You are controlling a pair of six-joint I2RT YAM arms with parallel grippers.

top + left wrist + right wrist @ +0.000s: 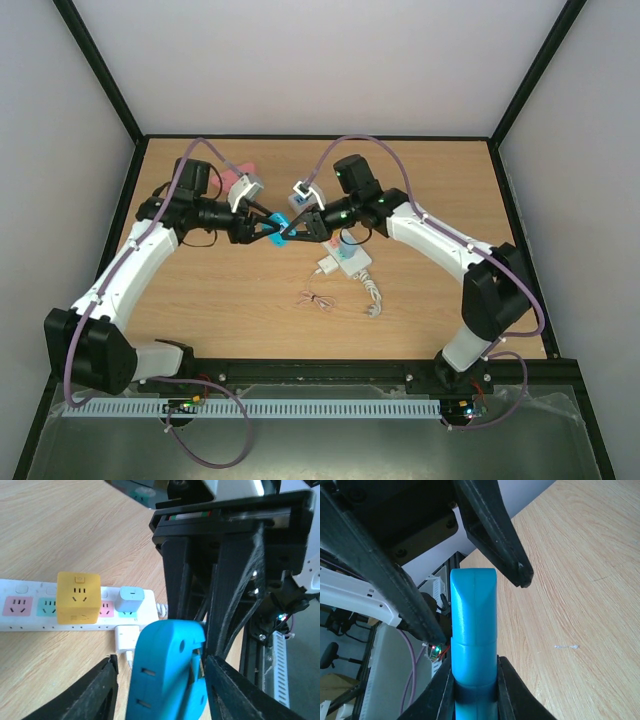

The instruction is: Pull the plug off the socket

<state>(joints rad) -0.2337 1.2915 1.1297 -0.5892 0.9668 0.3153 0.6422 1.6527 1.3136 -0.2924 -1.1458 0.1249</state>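
The socket (45, 622) is a long white power strip with coloured outlets, lying on the wooden table (345, 255). The plug (125, 637), a small white charger, sits against the strip's long side (327, 268); its thin cable (316, 299) lies bundled in front. I cannot tell whether it is plugged in. Both grippers are above the table to the strip's left. My right gripper (474, 667) (288, 231) is shut on a blue piece (472, 610) (167, 675). My left gripper (161, 660) (266, 228) is open, its jaws on either side of that piece.
A yellow cube adapter (77, 597) and a light blue adapter (131, 599) stand on the strip. The strip's thick white cord (373, 295) curls at its near end. A pink block (238, 180) lies at the back left. Black frame rails border the table.
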